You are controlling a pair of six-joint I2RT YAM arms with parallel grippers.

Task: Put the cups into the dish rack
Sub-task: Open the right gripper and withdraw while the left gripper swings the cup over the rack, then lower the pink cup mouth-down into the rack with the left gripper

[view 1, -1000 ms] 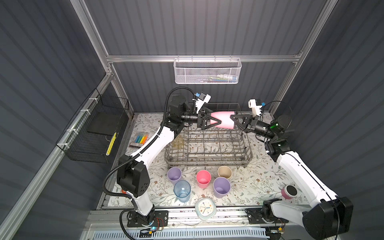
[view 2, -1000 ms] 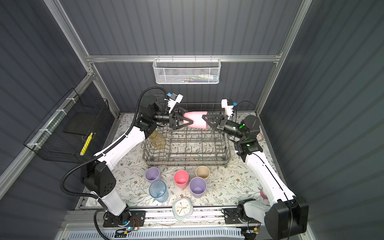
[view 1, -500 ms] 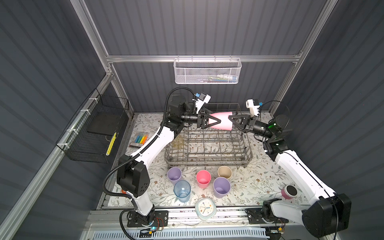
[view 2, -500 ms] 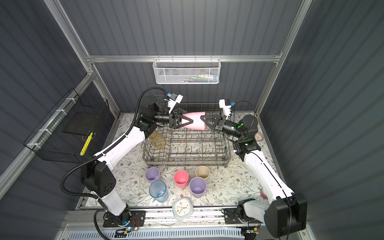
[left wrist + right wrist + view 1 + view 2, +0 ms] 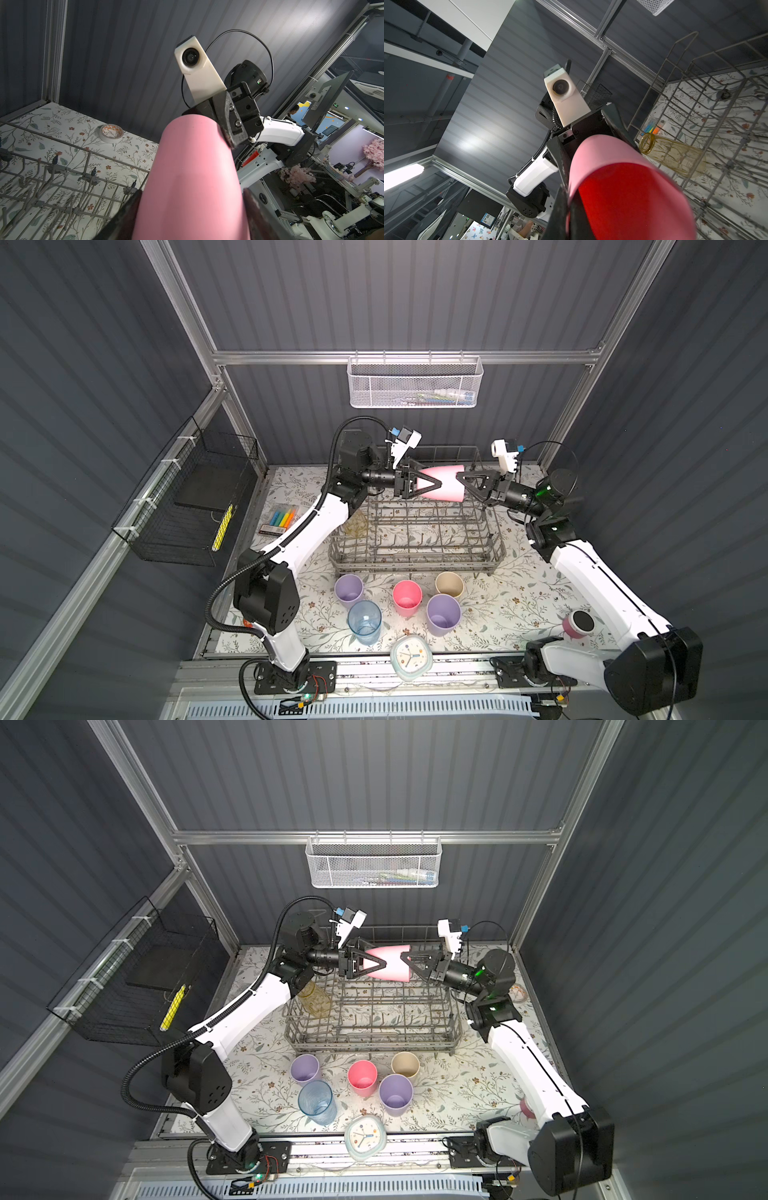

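Pink cup [image 5: 452, 489] hangs level above the rear rows of the dish rack [image 5: 415, 556], clear of the tines, with the left gripper [image 5: 436, 483] clamped across its base end and the right gripper [image 5: 459, 477] pinched shut on its rim wall.

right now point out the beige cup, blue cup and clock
beige cup [image 5: 449, 584]: in a top view, its inside
blue cup [image 5: 364, 621]: in a top view, its inside
clock [image 5: 411, 656]: in a top view, its dial
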